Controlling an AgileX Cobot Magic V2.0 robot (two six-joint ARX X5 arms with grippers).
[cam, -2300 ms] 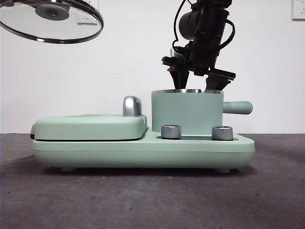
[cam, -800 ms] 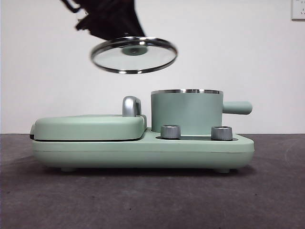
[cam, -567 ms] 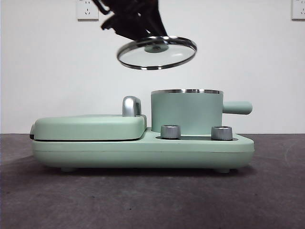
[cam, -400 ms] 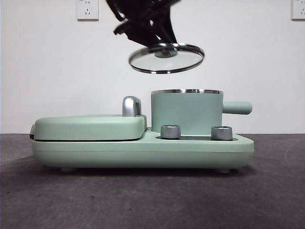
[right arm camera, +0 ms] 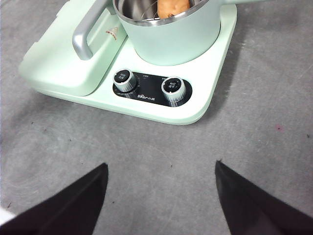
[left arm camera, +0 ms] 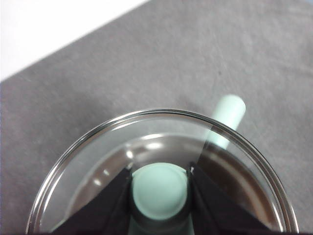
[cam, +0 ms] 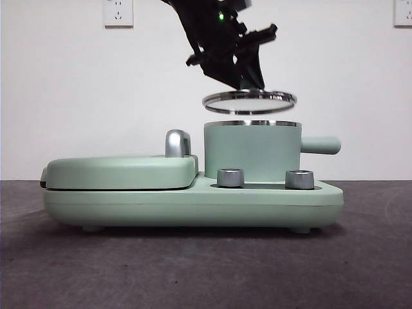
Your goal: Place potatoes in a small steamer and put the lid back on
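The desk [cam: 206,270] is a dark grey surface carrying a mint-green cooking appliance [cam: 193,199]. All positions below are given relative to the small steamer [cam: 252,151], which sits on the appliance base at the end with the controls. The steamer stands upright, its steel rim level, its stubby side handle [cam: 320,145] pointing away from the griddle cover. The flat griddle cover [cam: 122,171] lies closed beside the steamer, with its chrome handle [cam: 177,143] just next to the steamer wall. Two control knobs [cam: 231,177] sit on the base in front of the steamer.

The lid [cam: 250,102] hangs directly above the steamer rim, roughly level, close to it but not touching. The left gripper [left arm camera: 160,193] holds the lid from above; its fingers [left arm camera: 115,203] are closed narrowly on either side of the mint-green knob [left arm camera: 160,190].

The right gripper [right arm camera: 161,196] waits well away from the steamer, over bare desk, with its fingers [right arm camera: 73,200] spread wide and nothing between them.

The potato [right arm camera: 172,7] lies inside the steamer, only partly in view at the edge of the right wrist view.
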